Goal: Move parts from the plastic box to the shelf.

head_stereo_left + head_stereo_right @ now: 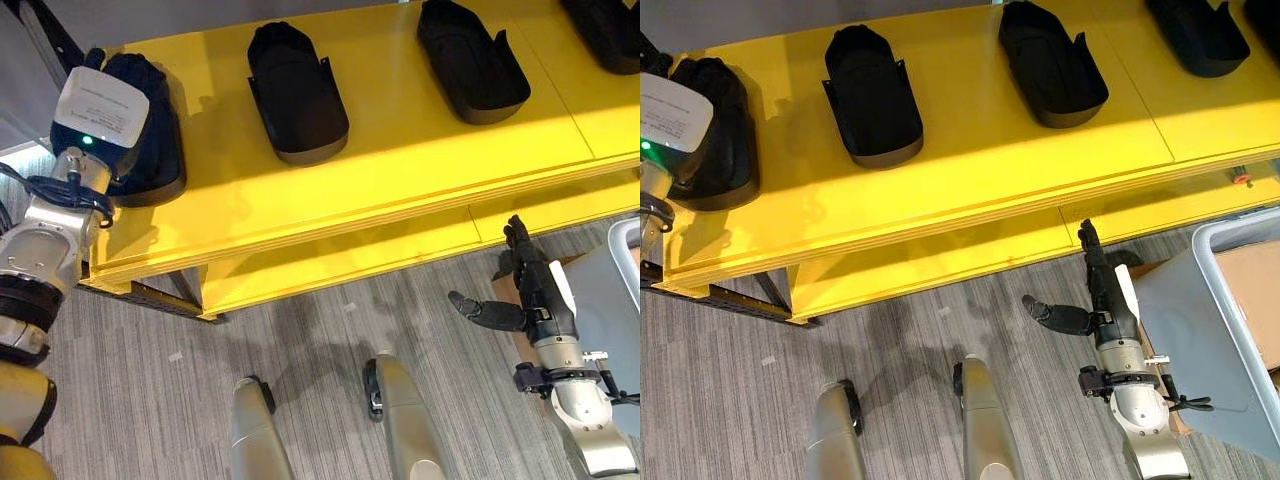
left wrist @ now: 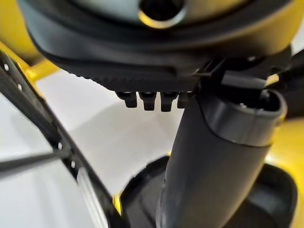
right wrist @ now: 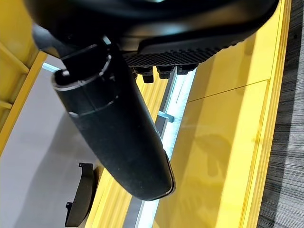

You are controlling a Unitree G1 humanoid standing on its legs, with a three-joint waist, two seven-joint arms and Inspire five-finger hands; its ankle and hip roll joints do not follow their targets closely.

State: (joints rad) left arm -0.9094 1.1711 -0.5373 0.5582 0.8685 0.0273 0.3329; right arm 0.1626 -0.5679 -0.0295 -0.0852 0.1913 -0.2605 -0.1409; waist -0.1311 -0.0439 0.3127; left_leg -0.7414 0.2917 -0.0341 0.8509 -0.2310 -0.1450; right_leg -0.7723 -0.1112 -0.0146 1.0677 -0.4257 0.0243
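Several black moulded parts lie in a row on the yellow shelf (image 1: 400, 170): one at the left end (image 1: 160, 150), one further along (image 1: 295, 95), a third (image 1: 470, 60) and another at the far right (image 1: 610, 30). My left hand (image 2: 213, 156) rests over the left-end part (image 2: 137, 199), thumb straight above its hollow and fingers straight; from above it sits under its white wrist module (image 1: 100, 105). My right hand (image 1: 535, 290) hangs over the floor below the shelf's front edge. It is open and empty, fingers pointing at the shelf, next to the grey plastic box (image 1: 1185, 320).
The box's rim (image 1: 1240, 232) frames a brown cardboard surface (image 1: 1250, 290); no parts show inside. A lower yellow shelf level (image 1: 350, 255) runs under the top board, on a dark perforated frame (image 1: 150, 298). Grey striped carpet (image 1: 320, 340) lies in front.
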